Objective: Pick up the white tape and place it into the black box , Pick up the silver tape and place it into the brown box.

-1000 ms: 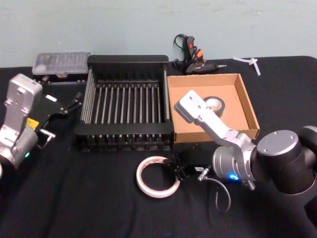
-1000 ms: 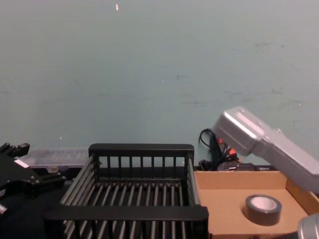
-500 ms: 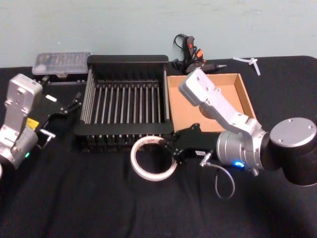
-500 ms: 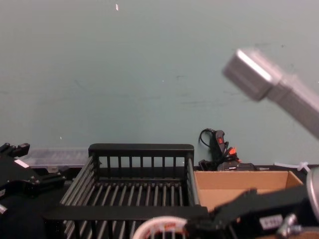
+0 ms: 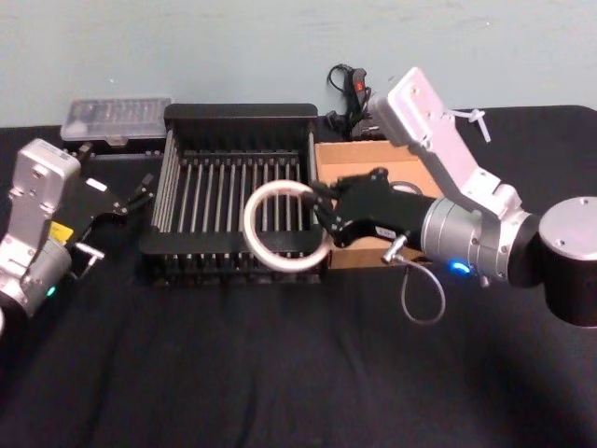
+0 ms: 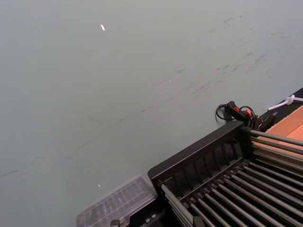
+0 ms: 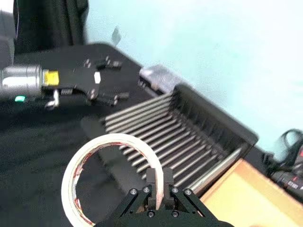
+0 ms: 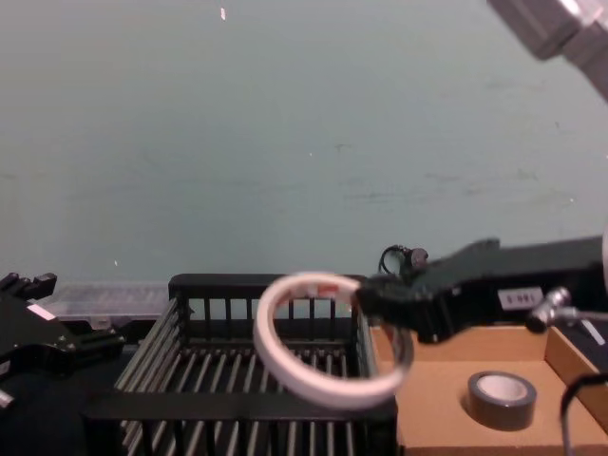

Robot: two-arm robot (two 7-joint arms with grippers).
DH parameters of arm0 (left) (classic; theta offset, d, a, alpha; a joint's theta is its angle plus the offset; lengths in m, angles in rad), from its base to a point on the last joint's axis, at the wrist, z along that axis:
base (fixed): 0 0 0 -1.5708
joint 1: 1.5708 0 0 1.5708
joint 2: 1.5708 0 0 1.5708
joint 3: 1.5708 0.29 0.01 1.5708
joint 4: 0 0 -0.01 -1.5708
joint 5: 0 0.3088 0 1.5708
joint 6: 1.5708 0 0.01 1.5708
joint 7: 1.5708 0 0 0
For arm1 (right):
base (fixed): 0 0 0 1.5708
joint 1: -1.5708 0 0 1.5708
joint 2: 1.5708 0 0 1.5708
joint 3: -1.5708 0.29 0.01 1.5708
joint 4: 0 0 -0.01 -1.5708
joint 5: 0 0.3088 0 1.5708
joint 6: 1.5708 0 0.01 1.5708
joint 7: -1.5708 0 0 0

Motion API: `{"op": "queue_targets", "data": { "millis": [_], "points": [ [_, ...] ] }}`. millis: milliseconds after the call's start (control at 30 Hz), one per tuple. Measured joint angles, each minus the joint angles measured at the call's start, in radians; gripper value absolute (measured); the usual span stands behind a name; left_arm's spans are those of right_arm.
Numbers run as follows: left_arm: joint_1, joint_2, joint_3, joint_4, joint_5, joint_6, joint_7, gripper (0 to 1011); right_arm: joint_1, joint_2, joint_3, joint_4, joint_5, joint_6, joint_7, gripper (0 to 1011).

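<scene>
My right gripper is shut on the rim of the white tape, a thin ring with red marks. It holds the ring tilted in the air over the front right part of the black box. In the right wrist view the white tape hangs above the slatted black box. In the chest view the white tape overlaps the black box. The silver tape lies in the brown box, to the right of the crate. My left gripper rests open at the far left.
A clear plastic case lies behind the crate's left corner. A glue gun with cables and a white plastic piece sit at the back right. Black cloth covers the table's front.
My right gripper has lifted the white tape off the table in front of the crate and carried it up and back over the crate's front. The left arm has not moved.
</scene>
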Motion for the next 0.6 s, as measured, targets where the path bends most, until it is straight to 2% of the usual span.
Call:
{"op": "queue_targets", "data": {
  "millis": [133,233,267,433,600],
  "points": [
    [0.000,0.000,0.000,0.000,0.000,0.000,0.000,1001,-0.005,-0.012,0.010,0.018,0.000,-0.072,-0.021,94],
    [0.000,0.000,0.000,0.000,0.000,0.000,0.000,1001,-0.001,-0.023,0.011,0.048,-0.013,-0.145,-0.039,94],
    [0.000,0.000,0.000,0.000,0.000,0.000,0.000,1002,-0.001,-0.023,0.011,0.048,-0.013,-0.145,-0.039,94],
    [0.000,0.000,0.000,0.000,0.000,0.000,0.000,1001,0.027,-0.044,0.007,0.111,-0.035,-0.211,-0.049,94],
    [0.000,0.000,0.000,0.000,0.000,0.000,0.000,1002,0.076,-0.074,-0.002,0.204,-0.061,-0.267,-0.052,94]
  ]
}}
